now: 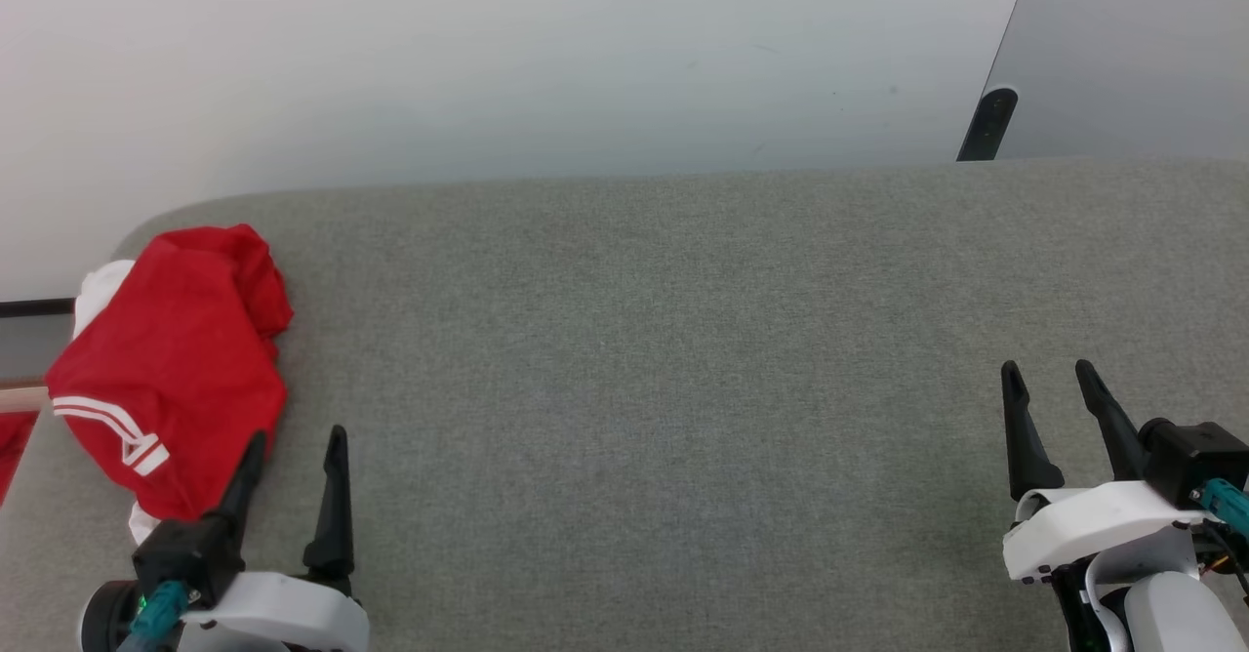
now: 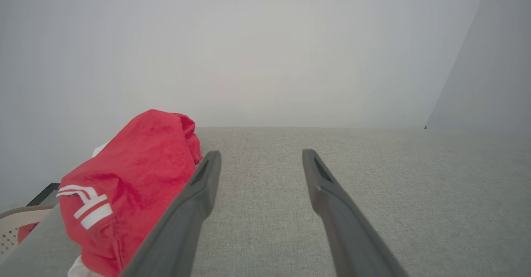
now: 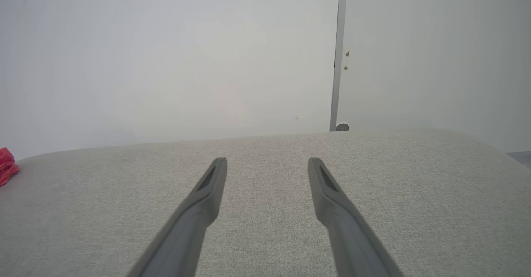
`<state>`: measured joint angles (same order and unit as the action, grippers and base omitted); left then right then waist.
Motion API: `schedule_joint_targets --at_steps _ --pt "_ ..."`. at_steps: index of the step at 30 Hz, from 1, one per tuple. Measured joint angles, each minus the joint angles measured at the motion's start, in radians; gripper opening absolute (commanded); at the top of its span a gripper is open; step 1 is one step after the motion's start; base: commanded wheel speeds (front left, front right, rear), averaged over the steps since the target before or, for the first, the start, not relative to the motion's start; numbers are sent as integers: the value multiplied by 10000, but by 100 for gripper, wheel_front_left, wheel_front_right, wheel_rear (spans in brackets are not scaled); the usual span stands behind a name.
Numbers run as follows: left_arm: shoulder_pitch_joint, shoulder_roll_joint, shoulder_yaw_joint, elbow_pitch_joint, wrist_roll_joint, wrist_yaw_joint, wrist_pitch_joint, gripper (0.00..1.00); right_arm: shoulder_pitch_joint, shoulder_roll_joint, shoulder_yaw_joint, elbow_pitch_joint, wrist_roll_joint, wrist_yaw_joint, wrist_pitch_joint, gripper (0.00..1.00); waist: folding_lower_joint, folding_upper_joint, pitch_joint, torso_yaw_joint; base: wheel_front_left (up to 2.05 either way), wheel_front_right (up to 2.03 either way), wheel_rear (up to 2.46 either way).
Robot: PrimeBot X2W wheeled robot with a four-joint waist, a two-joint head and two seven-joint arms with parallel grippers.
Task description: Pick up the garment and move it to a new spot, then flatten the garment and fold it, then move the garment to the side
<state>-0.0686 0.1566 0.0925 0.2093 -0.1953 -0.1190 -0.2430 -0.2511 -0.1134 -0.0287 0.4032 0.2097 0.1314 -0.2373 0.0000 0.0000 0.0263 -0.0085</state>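
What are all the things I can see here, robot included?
garment: one, red with white stripes and a white part, bunched at the left end of the padded surface.
padded surface: one, grey fabric, stretching across in front of the robot.
red fabric patch: one, plain red, beyond the surface's left end, cut off by the picture's edge.
wall: one, white, behind the surface.
panel: one, pale grey, far right.
left gripper: one, dark fingers, open, close beside the garment; touching cannot be told.
right gripper: one, dark fingers, open, over the surface's right part.
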Motion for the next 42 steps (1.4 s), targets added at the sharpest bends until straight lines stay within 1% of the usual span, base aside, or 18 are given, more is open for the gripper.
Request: schedule_joint_targets --at_steps 5,12,20,26,34,38,42 --pt "23 75 -102 253 144 -56 -88 100 22 77 -90 0 2 0 -94 100 0 0 -15 -27 0 0 0" --pt "16 107 -115 268 284 -88 -201 100 118 125 -79 25 -69 0 -211 100 0 0 -12 -49 0 0 0" --pt "-34 146 -222 259 105 -90 -213 100 111 155 -159 -25 4 0 -230 100 0 0 -33 -5 0 0 0" --pt "-77 100 -347 347 -109 -100 -213 100 112 171 -188 -21 63 0 -240 100 0 0 -59 215 0 0 0" --pt "-72 -46 -157 575 -286 -100 -213 100 124 138 272 38 165 0 -242 100 0 0 -92 889 0 0 0" --pt "-25 -242 -13 583 -284 -102 -213 100 137 113 514 115 203 0 -242 100 0 0 -109 1448 0 0 0" --pt "110 -357 140 600 -249 -102 -213 100 181 63 665 249 268 0 -238 100 0 0 -142 2149 0 0 0"
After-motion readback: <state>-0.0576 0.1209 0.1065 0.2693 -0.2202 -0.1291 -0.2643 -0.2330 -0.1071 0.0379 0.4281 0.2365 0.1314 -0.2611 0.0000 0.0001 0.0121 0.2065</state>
